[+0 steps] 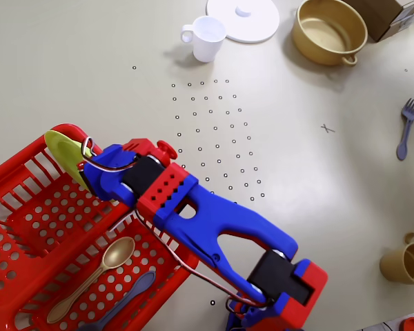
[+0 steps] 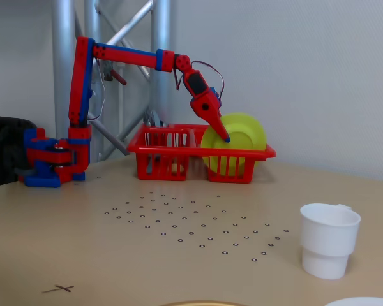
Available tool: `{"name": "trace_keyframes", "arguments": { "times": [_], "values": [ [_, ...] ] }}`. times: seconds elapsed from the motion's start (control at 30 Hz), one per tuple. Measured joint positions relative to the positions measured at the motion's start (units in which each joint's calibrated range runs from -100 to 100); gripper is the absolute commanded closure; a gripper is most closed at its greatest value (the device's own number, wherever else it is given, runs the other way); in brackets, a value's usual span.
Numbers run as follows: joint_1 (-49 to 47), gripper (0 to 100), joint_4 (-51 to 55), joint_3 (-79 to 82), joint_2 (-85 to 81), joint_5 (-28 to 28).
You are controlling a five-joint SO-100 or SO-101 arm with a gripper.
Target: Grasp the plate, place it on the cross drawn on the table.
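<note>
The yellow-green plate (image 1: pixel 63 153) stands on edge at the far corner of the red basket (image 1: pixel 27 207); in the fixed view the plate (image 2: pixel 246 131) rises above the basket's rim (image 2: pixel 179 150). My gripper (image 1: pixel 87 157) reaches down onto the plate's upper edge, one blue-tipped red finger (image 2: pixel 222 131) lying across its face, the other hidden behind it. The jaws look closed on the plate. The small pencilled cross (image 1: pixel 327 128) is on the bare table to the right in the overhead view, and near the front left in the fixed view (image 2: pixel 62 289).
A spoon (image 1: pixel 90 279) and a blue utensil (image 1: pixel 127 296) lie in the basket. A white cup (image 1: pixel 207 38), white lid (image 1: pixel 243 17) and tan pot (image 1: pixel 329 31) stand at the top. A purple fork (image 1: pixel 406 127) and tan mug (image 1: pixel 403 262) are at the right.
</note>
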Motion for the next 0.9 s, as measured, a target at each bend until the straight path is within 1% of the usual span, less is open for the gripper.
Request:
{"name": "trace_keyframes", "arguments": {
  "times": [0.47, 0.67, 0.9],
  "values": [
    [-3.37, 100, 0.0, -5.15, -5.64, -0.05],
    [-1.91, 100, 0.0, -5.15, -9.64, -0.24],
    [4.82, 100, 0.0, -5.15, -16.09, -2.0]
  ]
}}
